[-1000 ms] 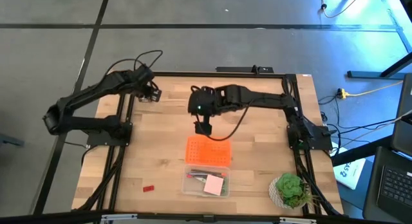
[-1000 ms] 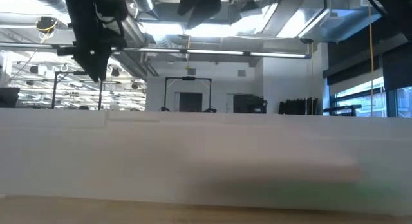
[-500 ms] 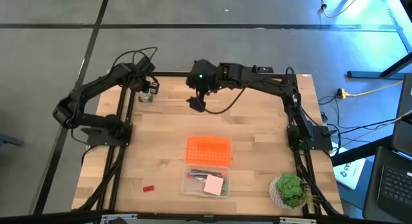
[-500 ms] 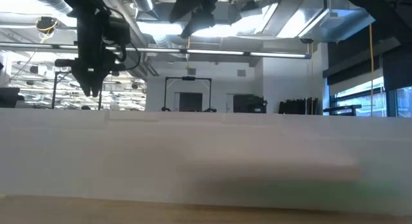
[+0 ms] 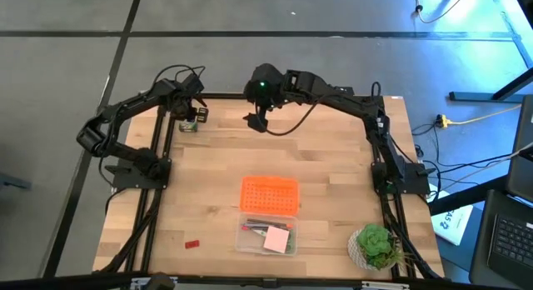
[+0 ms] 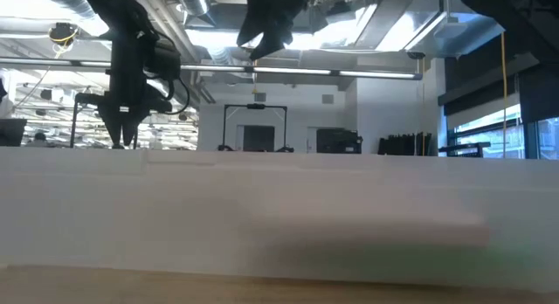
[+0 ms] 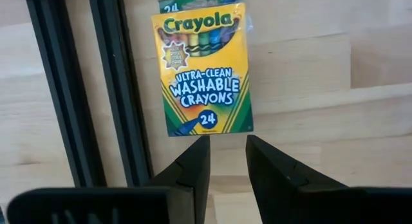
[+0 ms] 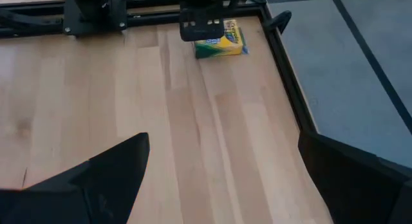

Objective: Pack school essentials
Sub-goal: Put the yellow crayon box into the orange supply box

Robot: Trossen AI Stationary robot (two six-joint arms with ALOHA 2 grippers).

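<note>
Pale wooden planks fill the table [image 5: 208,198], and at its upper left in the high view the left gripper [image 7: 226,161] hangs over the crayon box [image 7: 203,73], fingers a narrow gap apart and holding nothing, the box lying flat beside the black frame rails [image 7: 84,89]. Right of it at upper centre, the right gripper [image 5: 256,122] is raised above bare wood, spread wide and empty. Farther down, the orange perforated lid [image 5: 269,195] lies above the clear plastic box [image 5: 266,236] holding the pink pad [image 5: 276,237], with the tiny red block [image 5: 192,242] lower left and the potted plant [image 5: 374,245] lower right.
</note>
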